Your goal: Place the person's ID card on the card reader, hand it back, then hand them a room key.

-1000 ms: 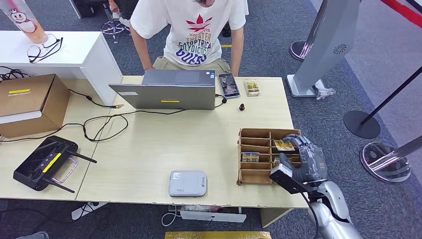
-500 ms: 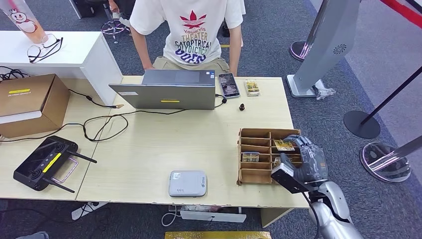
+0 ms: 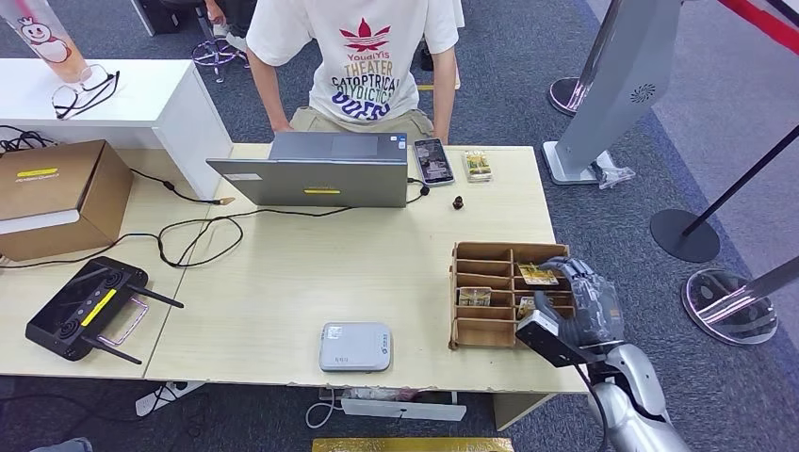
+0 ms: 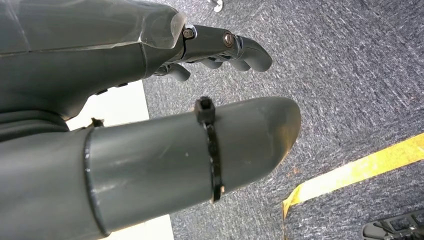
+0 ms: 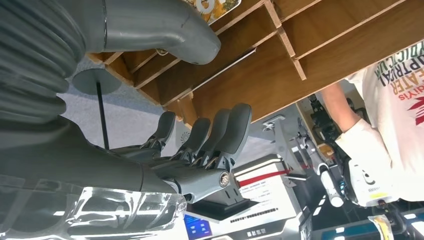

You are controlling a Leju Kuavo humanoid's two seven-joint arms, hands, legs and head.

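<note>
Your right hand (image 3: 577,306) is at the right side of the wooden card tray (image 3: 468,252) near the table's (image 3: 283,282) front right corner, fingers spread and holding nothing, thumb over the compartments; one card (image 3: 538,274) lies in a right-hand compartment, another (image 3: 473,297) in a left-hand one. The card reader (image 3: 354,347) sits at the table's front edge; a phone (image 3: 433,160) and small card (image 3: 478,165) lie at the far edge beside the laptop (image 3: 320,169), before the person (image 3: 363,56). Your left hand (image 4: 150,100) hangs over carpet, fingers extended, holding nothing.
</note>
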